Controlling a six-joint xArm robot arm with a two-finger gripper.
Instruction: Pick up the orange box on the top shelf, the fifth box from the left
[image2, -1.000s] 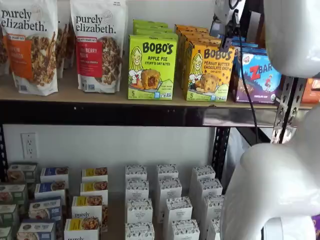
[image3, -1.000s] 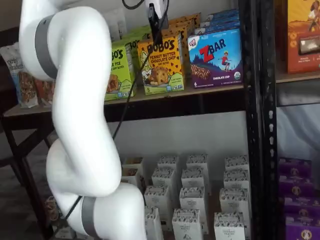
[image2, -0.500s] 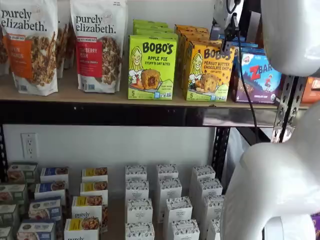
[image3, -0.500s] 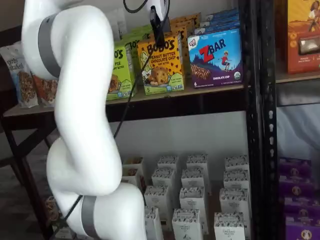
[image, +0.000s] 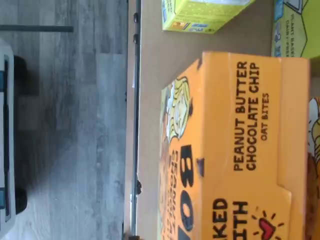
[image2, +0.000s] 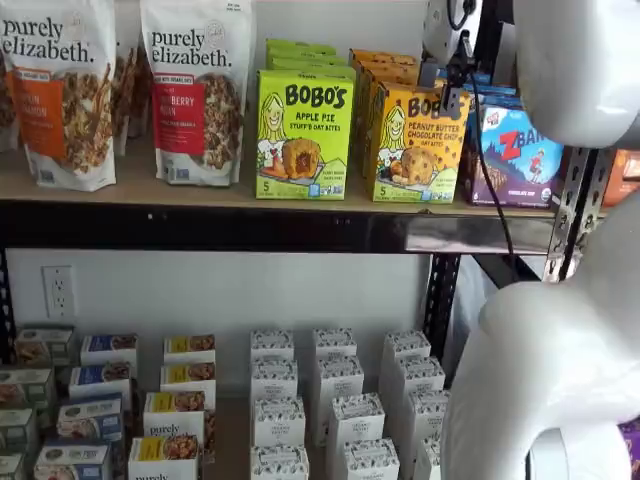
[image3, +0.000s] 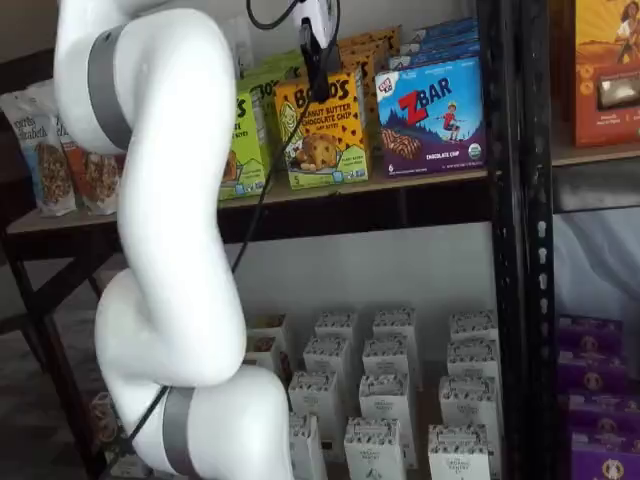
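Observation:
The orange box (image2: 418, 142) stands upright at the front of its row on the top shelf (image2: 200, 190), between a green box and a blue-purple one. It also shows in a shelf view (image3: 322, 128), and close up in the wrist view (image: 235, 150), turned on its side. My gripper (image2: 455, 82) hangs at the box's top right corner. In a shelf view its black fingers (image3: 318, 62) sit at the box's top edge. The fingers show side-on, with no gap visible, so I cannot tell whether they are open. The box rests on the shelf.
A green Bobo's Apple Pie box (image2: 304, 135) stands left of the orange box and a ZBar box (image2: 515, 152) right of it. Granola bags (image2: 195, 90) stand further left. More orange boxes stand behind. My white arm (image3: 160, 250) and a black upright (image3: 510, 200) fill the foreground.
The gripper has moved a little down and toward the orange box's top edge. The arm has shifted slightly. The box has not moved.

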